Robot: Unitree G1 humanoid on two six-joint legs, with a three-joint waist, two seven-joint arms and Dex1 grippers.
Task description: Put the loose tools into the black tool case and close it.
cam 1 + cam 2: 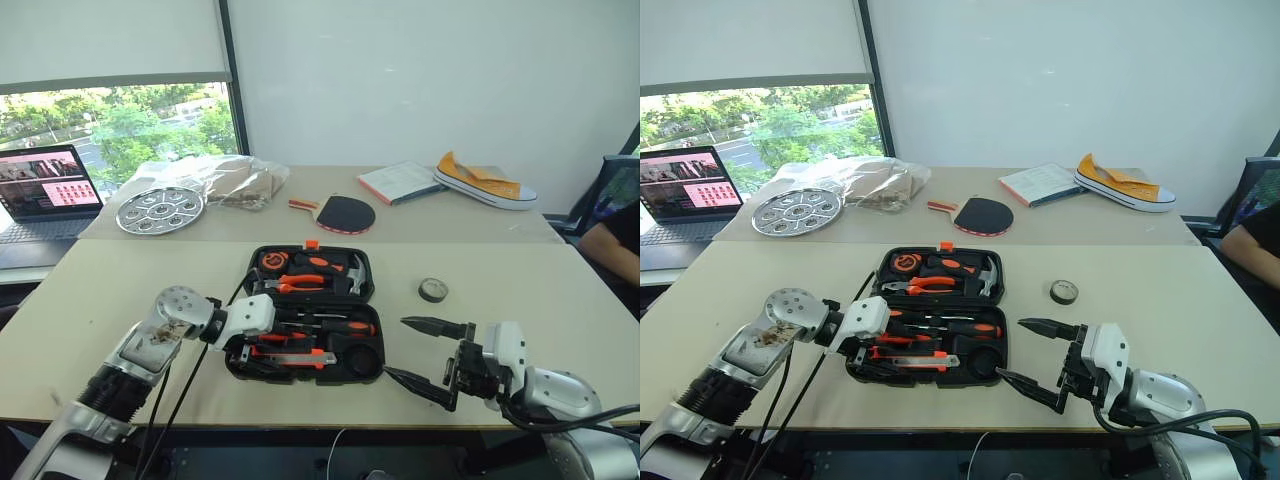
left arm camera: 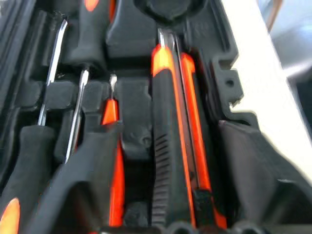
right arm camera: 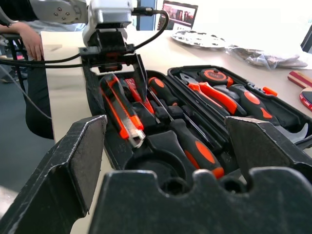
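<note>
Tape roll (image 1: pixel 432 290) is lying alone on the surface, to the right of the black tool case (image 1: pixel 306 312) and well apart from it. The case is lying open and flat, and the two long screwdrivers (image 1: pixel 330 322), the short orange screwdriver (image 2: pixel 111 146) and the utility knife (image 1: pixel 290 354) are already sitting in the recesses of its near half.

The left hand (image 1: pixel 252 348) is hanging over the near left corner of the case, its fingers spread to either side of the knife and gripping nothing. The right hand (image 1: pixel 425 352) is hovering off the case's near right corner, wide open and empty, pointing toward the case.

The roll is probably light and stiff, with a rounded rim that could slide on the smooth surface; pinching it across wall and hole from above looks safer than squeezing its outside. The far half of the case, likely rigid plastic, should swing over if it is being pushed at its far edge by the orange latch (image 1: pixel 312 244).
</note>
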